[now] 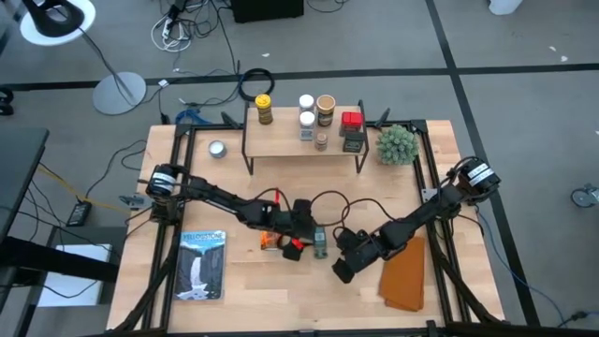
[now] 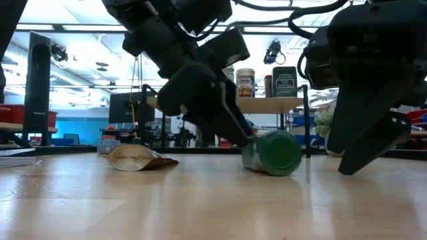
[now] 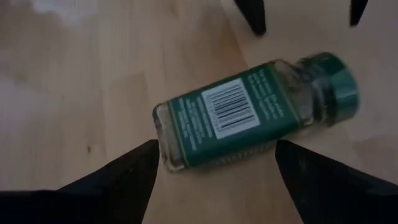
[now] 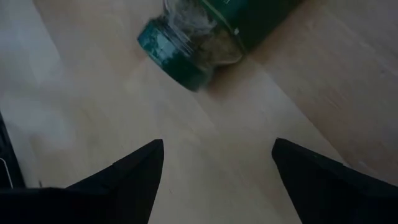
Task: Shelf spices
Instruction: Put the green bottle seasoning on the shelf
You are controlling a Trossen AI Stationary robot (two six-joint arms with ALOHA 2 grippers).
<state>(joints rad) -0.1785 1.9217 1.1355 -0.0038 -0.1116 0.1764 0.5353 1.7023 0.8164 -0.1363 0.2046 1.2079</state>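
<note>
A spice jar [image 3: 242,115] with a green lid and green label lies on its side on the table, near the middle [image 1: 320,243]. My left gripper [image 3: 214,165] is open, with its fingers both on the left side of the jar, which lies across in front of them. My right gripper [image 4: 214,168] is open just beyond the jar's lid end [image 4: 177,53], above the bare table and holding nothing. An orange packet [image 1: 271,241] lies flat beside my left gripper. The shelf [image 1: 304,142] stands at the far side with several spice jars, a red tin and a dark box on top. My left gripper comes slanting down from the table's left, its fingers beside the jar's long left side. In the low view one fingertip [image 2: 245,139] shows right against the jar, but I cannot tell whether it touches. The jar lies on the table.
A book [image 1: 201,264] lies at the near left and a brown flat piece [image 1: 404,276] at the near right. A spiky green plant [image 1: 396,143] stands right of the shelf, and a round silver tin [image 1: 217,148] lies to its left.
</note>
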